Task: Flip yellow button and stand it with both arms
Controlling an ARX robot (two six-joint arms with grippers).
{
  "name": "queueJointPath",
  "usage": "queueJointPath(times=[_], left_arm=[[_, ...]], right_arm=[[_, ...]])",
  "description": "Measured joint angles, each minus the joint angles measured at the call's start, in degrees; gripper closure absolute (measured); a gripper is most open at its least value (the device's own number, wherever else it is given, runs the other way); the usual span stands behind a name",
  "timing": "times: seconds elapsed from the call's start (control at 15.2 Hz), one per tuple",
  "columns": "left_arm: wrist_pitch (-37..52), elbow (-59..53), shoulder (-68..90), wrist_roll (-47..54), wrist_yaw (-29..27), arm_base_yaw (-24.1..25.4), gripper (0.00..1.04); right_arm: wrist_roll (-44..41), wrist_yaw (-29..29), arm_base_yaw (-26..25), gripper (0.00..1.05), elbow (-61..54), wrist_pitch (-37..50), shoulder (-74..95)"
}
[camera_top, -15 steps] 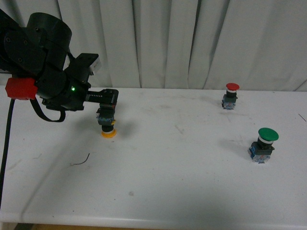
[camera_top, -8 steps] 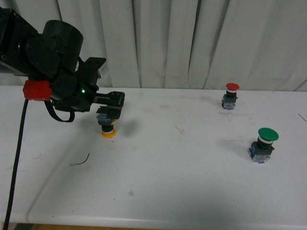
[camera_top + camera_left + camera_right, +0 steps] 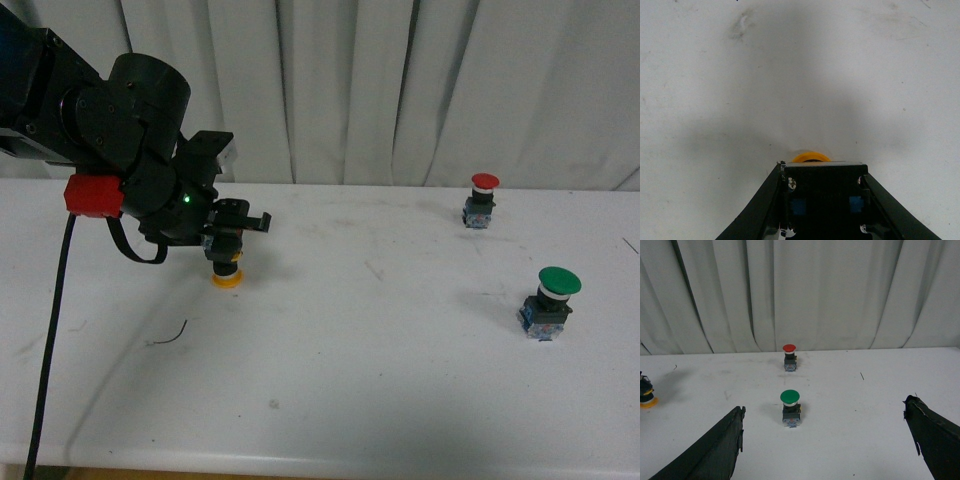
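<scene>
Left gripper [image 3: 235, 228] around inverted yellow button [image 3: 226, 277]; white table [image 3: 400, 350], curtains [image 3: 400, 90].

Backdrop: a pale grey-white pleated fabric curtain [image 3: 400, 90] hangs in vertical folds across the full width ahead of me and drops to the far edge of the table.
Furniture: one broad white flat-topped table [image 3: 350, 390] fills the lower part of my front view and runs out of frame on both sides.
Table surface: matte, with faint grey scuffs and smudges [image 3: 372, 268], mostly toward the middle and the far side.
Near edge: the tabletop's rounded front lip [image 3: 300, 462] lies closest to me, with a thin tan strip [image 3: 180, 476] just beneath it; I cannot tell what that strip is.
Light: dim and even, seemingly from above; a soft-edged grey shadow [image 3: 805, 115] spreads over the white top.
</scene>
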Motion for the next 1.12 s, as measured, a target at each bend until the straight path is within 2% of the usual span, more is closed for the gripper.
queueJointPath(times=[0.2,0.39,0.59,0.85,1.05,1.12], left_arm=[[0.2,-0.7,-1.1,0.0,-0.2,-0.2,0.68],[3.7,-7.0,-9.2,0.0,-0.1,-0.8,0.69],[9.1,-19.6,-25.3,-1.8,1.5,-3.3,0.69],[15.1,-39.8,-45.7,-9.5,4.3,-6.9,0.69],[19.6,-48.9,-51.8,-15.7,6.5,-7.8,0.69],[22.4,-51.8,-52.1,-18.6,9.0,-7.3,0.69]], right_arm=[[0.0,0.0,0.0,0.06,0.0,0.0,0.0],[0.0,0.0,0.0,0.06,0.0,0.0,0.0],[0.0,0.0,0.0,0.06,0.0,0.0,0.0],[0.0,0.0,0.0,0.06,0.0,0.0,0.0],[0.0,0.0,0.0,0.06,0.0,0.0,0.0],[0.0,0.0,0.0,0.06,0.0,0.0,0.0]])
